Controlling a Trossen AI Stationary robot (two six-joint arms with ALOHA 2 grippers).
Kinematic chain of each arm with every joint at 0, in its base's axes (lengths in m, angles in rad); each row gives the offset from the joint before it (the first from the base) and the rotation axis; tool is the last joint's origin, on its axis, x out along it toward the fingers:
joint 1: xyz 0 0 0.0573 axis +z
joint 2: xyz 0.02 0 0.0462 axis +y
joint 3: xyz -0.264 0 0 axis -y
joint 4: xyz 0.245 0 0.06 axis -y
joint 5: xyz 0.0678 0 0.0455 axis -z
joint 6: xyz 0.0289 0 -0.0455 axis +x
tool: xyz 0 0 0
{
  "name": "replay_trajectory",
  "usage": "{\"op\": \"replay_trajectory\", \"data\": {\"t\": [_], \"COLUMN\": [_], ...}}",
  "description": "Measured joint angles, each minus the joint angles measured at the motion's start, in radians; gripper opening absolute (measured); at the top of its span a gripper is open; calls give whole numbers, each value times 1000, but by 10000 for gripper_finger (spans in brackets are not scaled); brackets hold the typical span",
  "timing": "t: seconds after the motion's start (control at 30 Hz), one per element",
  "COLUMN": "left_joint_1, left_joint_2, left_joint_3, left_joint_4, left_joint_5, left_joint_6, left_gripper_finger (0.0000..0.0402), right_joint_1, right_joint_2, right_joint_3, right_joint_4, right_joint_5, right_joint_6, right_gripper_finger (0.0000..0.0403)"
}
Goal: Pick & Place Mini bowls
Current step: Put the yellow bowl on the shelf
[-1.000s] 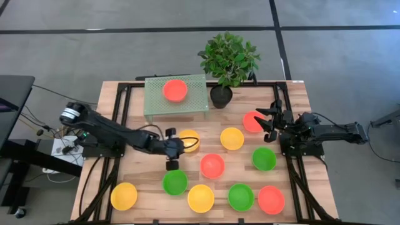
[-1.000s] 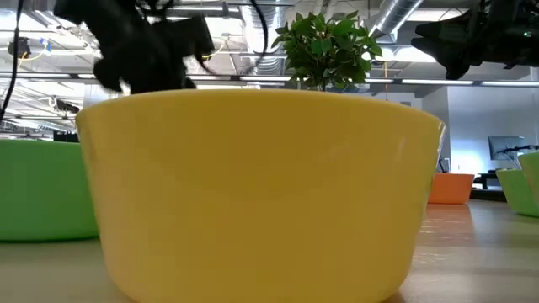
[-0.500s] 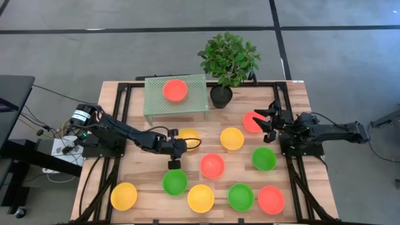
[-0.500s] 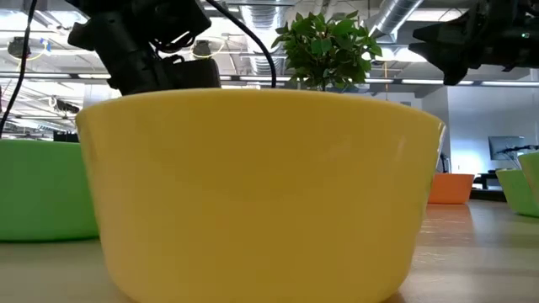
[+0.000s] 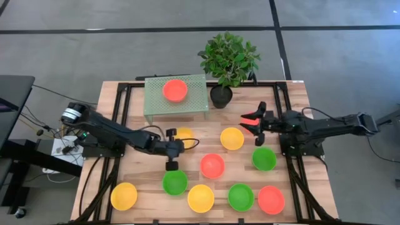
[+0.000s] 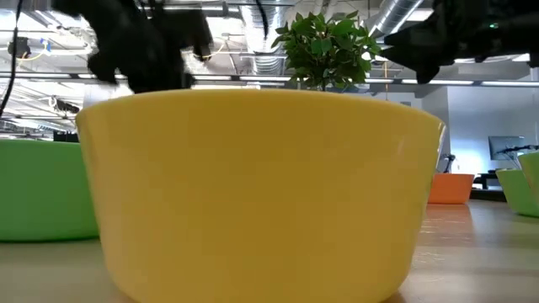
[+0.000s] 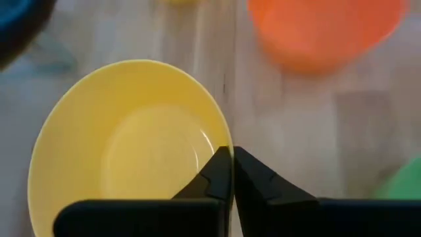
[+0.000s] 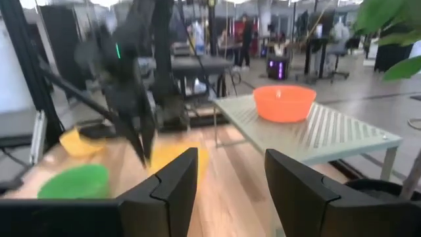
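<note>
Mini bowls in red, yellow and green lie spread over the wooden table (image 5: 144, 165). My left gripper (image 5: 170, 150) is at the table's middle left, shut on a yellow bowl (image 7: 131, 151), which shows beside it (image 5: 185, 133) in the high view. My right gripper (image 5: 257, 122) hovers open over a red bowl (image 5: 250, 117) at the right; only a sliver of that bowl shows. In the right wrist view nothing lies between its fingers (image 8: 227, 184). My left gripper pinches the yellow bowl's rim (image 7: 225, 143) between its two fingers, one on the inner side and one on the outer. The fingers come from above. Whether the bowl is clear of the table does not show.
A green mesh stand (image 5: 200, 103) at the far edge carries a red bowl (image 5: 175, 90); a potted plant (image 5: 226, 62) stands beside it. Several more bowls sit along the near half, among them yellow (image 5: 232, 138), red (image 5: 212, 165) and green (image 5: 264, 159). A yellow bowl (image 6: 253, 194) fills the low view.
My right gripper has gone toward the table's left edge and now covers most of the red bowl. My left arm dipped at the yellow bowl and drew back; the yellow bowl has shifted slightly toward the far edge.
</note>
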Motion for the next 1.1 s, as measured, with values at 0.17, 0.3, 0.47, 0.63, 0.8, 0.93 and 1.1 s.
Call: {"op": "replay_trajectory", "data": {"t": [0.17, 0.3, 0.47, 0.63, 0.8, 0.93, 1.1], "left_joint_1": [-41, -42, 42, 225, 410, 531, 609], "left_joint_2": [-202, -326, -429, -482, -470, -421, -339], "left_joint_3": [31, 87, 141, 143, 143, 143, 143], "left_joint_4": [-146, -332, -524, -620, -631, -626, -602], "left_joint_5": [-104, -219, -266, -260, -217, -143, -83], "left_joint_6": [-9, -24, -45, -44, 39, 84, 141], "left_gripper_finger": [8, 9, 8, 9, 10, 9, 11], "right_joint_1": [-1, -3, -2, -2, -3, -3, -2], "right_joint_2": [87, 127, 152, 168, 173, 170, 170], "right_joint_3": [36, 57, 79, 85, 85, 85, 85], "right_joint_4": [1, 0, 2, 2, 3, 10, 9], "right_joint_5": [0, 0, 0, 0, 0, 0, 0], "right_joint_6": [-41, -50, -52, -52, -52, -52, -60], "right_gripper_finger": [172, 172, 172, 172, 172, 172, 172]}}
